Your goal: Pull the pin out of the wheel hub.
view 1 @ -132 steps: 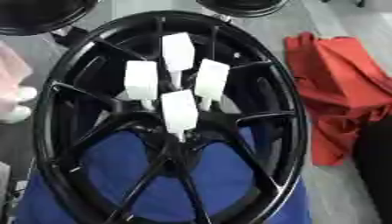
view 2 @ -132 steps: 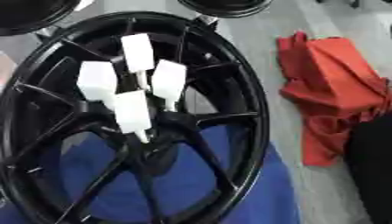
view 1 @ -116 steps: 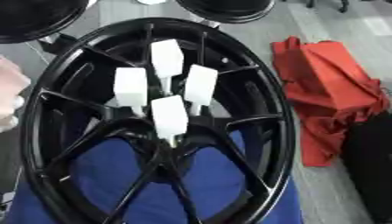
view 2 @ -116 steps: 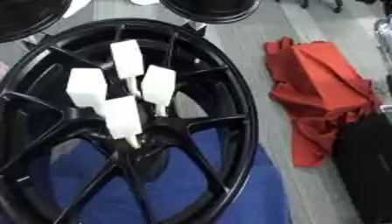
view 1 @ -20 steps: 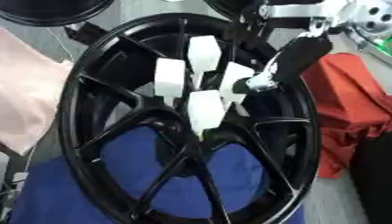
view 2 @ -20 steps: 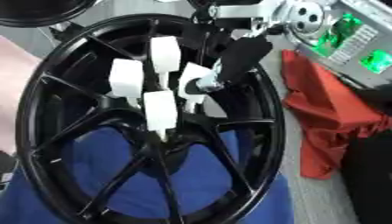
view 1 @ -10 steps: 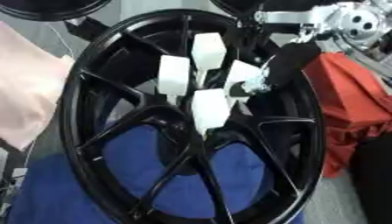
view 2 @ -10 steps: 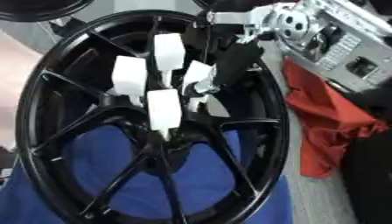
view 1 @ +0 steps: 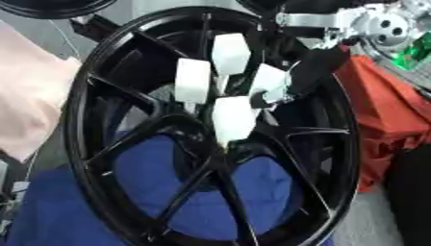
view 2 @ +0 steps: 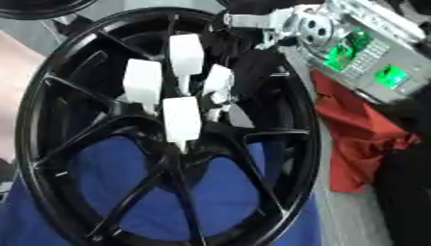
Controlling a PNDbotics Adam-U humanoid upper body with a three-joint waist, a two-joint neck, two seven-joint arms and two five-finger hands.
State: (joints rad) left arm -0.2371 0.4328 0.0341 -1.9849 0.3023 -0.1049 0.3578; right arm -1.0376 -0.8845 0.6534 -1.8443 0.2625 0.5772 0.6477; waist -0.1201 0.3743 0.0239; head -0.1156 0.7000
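Right hand [view 1: 310, 72] against rightmost pin [view 1: 269, 79]

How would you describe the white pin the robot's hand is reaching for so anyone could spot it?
Start at the big black spoked wheel on the blue cloth. Four white block-headed pins stand at its hub. It's the rightmost pin, the only one with the black right hand against it.

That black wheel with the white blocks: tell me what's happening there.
The robot's right hand reaches in from the upper right to the hub of the black wheel, which lies on a blue cloth. Its fingers are at the rightmost of four white-capped pins standing in the hub. All four pins look seated. Whether the fingers have closed on it cannot be made out. No left hand shows.
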